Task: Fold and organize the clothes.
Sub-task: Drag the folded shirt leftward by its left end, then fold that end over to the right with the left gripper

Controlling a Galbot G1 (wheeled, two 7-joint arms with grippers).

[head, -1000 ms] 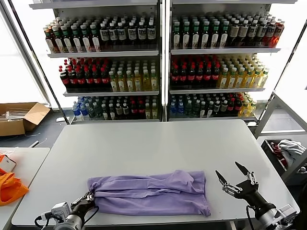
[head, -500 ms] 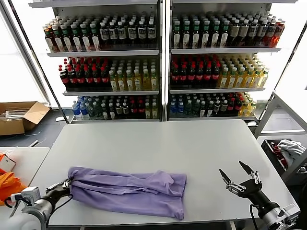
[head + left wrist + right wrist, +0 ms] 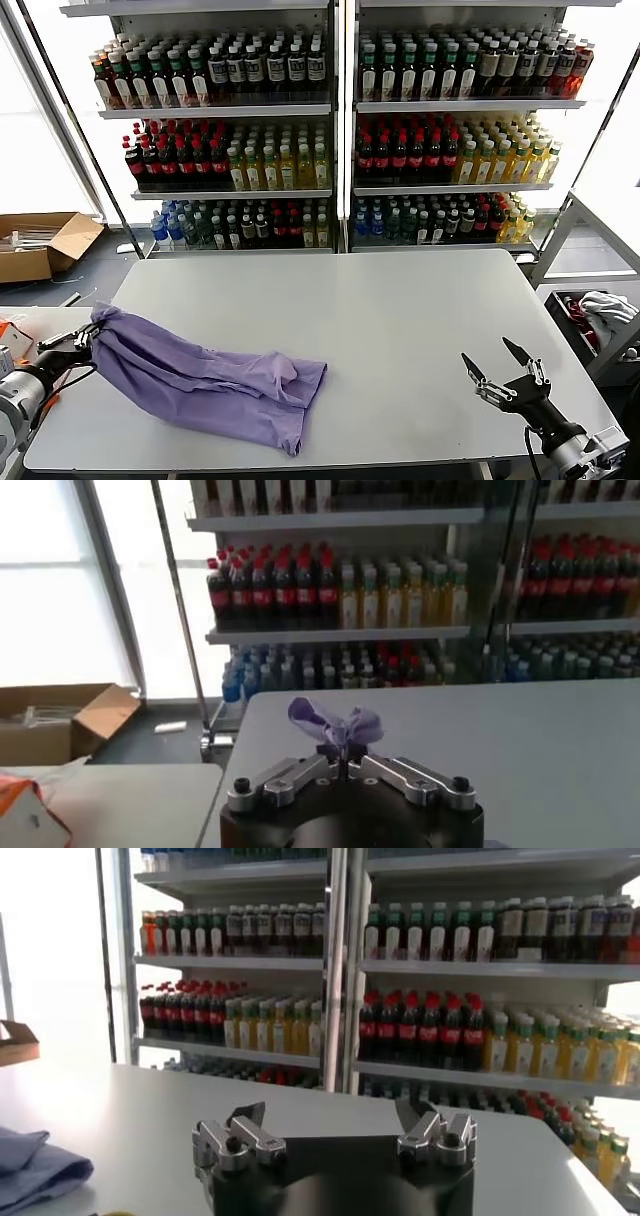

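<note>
The lavender T-shirt (image 3: 205, 380) lies folded into a long band on the grey table (image 3: 380, 310), slanting from the table's left edge toward the front middle. Its left end is lifted and pinched in my left gripper (image 3: 88, 342), which is shut on the fabric at the table's left edge. In the left wrist view a tuft of the T-shirt (image 3: 335, 720) sticks out past the left gripper (image 3: 340, 757). My right gripper (image 3: 503, 368) hovers open near the front right corner with nothing between its fingers. The right wrist view shows the right gripper (image 3: 333, 1123) and a fold of the T-shirt (image 3: 30, 1168).
Shelves of bottled drinks (image 3: 330, 130) stand behind the table. A lower side table (image 3: 40, 330) with an orange cloth (image 3: 12, 328) is at the left, with a cardboard box (image 3: 40, 245) on the floor behind it. A bin with white and red cloth (image 3: 600, 315) stands at the right.
My left gripper has dragged the T-shirt leftward and back across the table, lifting its left end. The right gripper has shifted slightly to the right and stays open.
</note>
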